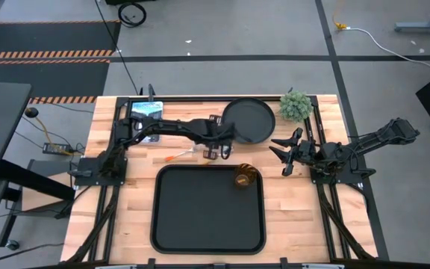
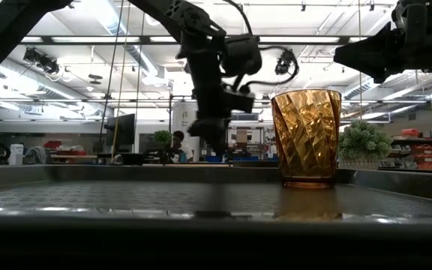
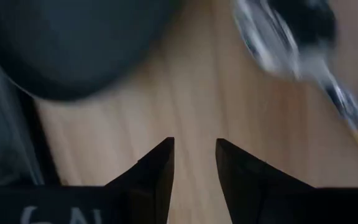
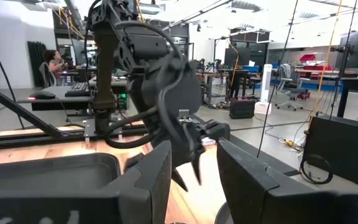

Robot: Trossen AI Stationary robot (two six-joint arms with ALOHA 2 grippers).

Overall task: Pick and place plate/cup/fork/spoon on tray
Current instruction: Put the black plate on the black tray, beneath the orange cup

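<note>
The black tray (image 1: 172,224) lies at the table's near middle. The amber cup (image 1: 245,176) stands upright on the tray's far right corner and also shows in the low view (image 2: 306,139). The round black plate (image 1: 250,121) lies on the table beyond the tray. One orange-handled utensil (image 1: 179,155) lies on the table left of my left gripper. In the left wrist view another utensil is blurred (image 3: 278,43) and looks like the spoon. The fork lies apart from it, left of the gripper. My left gripper (image 1: 216,154) is open, pointing down between plate and tray, holding nothing. My right gripper (image 1: 282,154) is open and empty, right of the plate.
A small potted plant (image 1: 295,106) stands at the table's far right, next to the plate. A blue and white object (image 1: 146,109) lies at the far left. Dark frame rails run along the table's left and right sides.
</note>
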